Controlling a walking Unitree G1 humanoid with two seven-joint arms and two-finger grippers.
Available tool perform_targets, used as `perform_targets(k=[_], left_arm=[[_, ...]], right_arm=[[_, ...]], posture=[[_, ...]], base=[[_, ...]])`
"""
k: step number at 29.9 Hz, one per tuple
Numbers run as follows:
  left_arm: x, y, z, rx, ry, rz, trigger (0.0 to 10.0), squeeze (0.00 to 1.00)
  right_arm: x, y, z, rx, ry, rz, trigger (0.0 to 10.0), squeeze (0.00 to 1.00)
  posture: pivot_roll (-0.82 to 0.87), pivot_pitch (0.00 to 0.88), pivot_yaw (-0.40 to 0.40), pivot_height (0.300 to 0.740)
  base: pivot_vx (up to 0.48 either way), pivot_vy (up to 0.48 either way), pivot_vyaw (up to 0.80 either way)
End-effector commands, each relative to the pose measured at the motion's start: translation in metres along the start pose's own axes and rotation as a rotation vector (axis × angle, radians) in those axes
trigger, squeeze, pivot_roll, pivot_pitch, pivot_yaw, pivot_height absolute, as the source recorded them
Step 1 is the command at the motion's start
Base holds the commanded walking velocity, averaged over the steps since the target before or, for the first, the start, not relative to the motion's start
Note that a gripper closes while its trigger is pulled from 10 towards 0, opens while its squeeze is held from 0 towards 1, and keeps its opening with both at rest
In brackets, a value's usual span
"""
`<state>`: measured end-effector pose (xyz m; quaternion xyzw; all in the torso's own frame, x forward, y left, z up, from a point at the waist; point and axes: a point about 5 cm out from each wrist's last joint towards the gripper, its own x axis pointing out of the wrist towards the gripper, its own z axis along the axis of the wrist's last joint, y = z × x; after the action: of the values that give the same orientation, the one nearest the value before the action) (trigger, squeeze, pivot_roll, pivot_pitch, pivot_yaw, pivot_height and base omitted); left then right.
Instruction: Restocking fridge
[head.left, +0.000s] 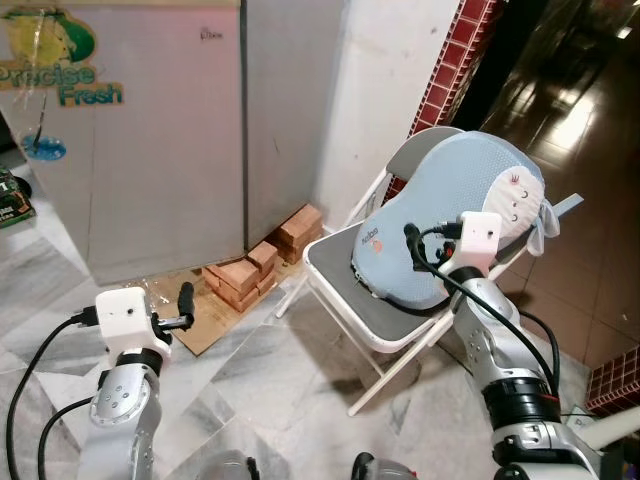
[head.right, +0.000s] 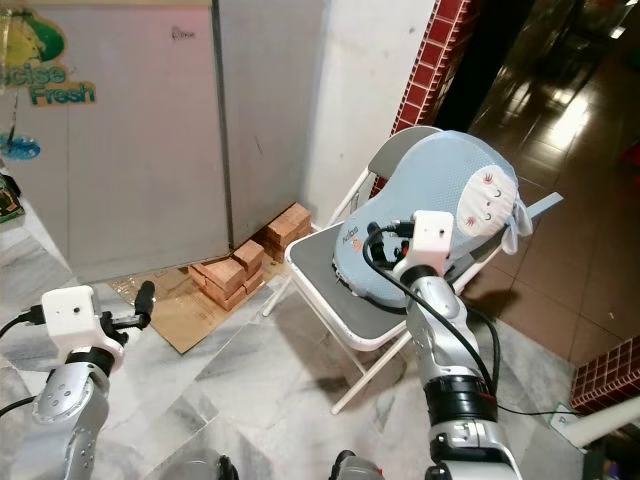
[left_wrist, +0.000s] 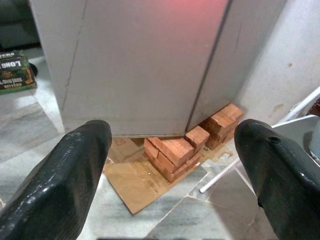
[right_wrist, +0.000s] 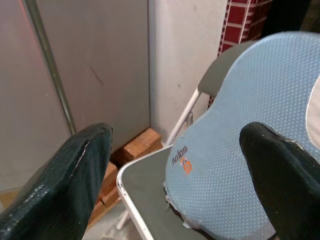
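Observation:
The grey fridge (head.left: 150, 140) stands at the back left with its door shut and a "Precise Fresh" sticker (head.left: 60, 75) on the door. My left gripper (head.left: 185, 300) is held low in front of it, about a step away. Its fingers (left_wrist: 75, 170) are spread wide with nothing between them. My right gripper (head.left: 412, 240) hovers over the seat of a folding chair (head.left: 335, 270), close to a blue cushion (head.left: 440, 220). The right fingers (right_wrist: 75, 175) are wide apart and hold nothing.
A stack of red bricks (head.left: 245, 275) props the fridge's right corner, with flat cardboard (head.left: 205, 325) on the marble floor beside it. A green box (left_wrist: 15, 72) lies left of the fridge. A red-tiled pillar (head.left: 450, 70) and a dark corridor are at the right.

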<state>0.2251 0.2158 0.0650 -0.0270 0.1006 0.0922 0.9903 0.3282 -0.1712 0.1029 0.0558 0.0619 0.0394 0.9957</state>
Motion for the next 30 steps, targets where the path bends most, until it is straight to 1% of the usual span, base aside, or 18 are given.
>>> perform_targets(k=[1,3,11,23,30], left_arm=[[0.0015,-0.009,-0.0015,-0.018,0.006,-0.034,10.0,0.0],[0.002,-0.0095,-0.0014,-0.02,0.005,-0.035,10.0,0.0],[0.003,-0.0123,-0.0013,-0.03,0.004,-0.039,10.0,0.0],[0.0044,-0.0129,-0.002,-0.037,0.002,-0.044,10.0,0.0],[0.0049,-0.0131,-0.0019,-0.038,0.001,-0.046,10.0,0.0]], right_arm=[[-0.0004,-0.0094,0.0002,0.001,0.002,-0.023,10.0,0.0],[-0.0003,-0.0088,0.0005,0.006,-0.003,-0.019,10.0,0.0],[0.0005,-0.0093,0.0011,0.001,-0.002,-0.008,10.0,0.0],[0.0025,-0.0062,0.0027,0.018,-0.008,0.008,10.0,0.0],[0.0028,-0.0055,0.0029,0.017,-0.007,0.012,10.0,0.0]], posture=[[0.1,0.05,-0.081,0.74],[0.09,0.048,-0.082,0.74],[0.09,0.05,-0.087,0.74],[0.09,0.051,-0.087,0.74],[0.08,0.051,-0.086,0.74]], base=[[0.0,0.48,-0.8],[0.0,0.48,-0.68],[0.0,0.48,0.0],[0.0,0.48,0.0],[0.0,0.48,-0.75]])
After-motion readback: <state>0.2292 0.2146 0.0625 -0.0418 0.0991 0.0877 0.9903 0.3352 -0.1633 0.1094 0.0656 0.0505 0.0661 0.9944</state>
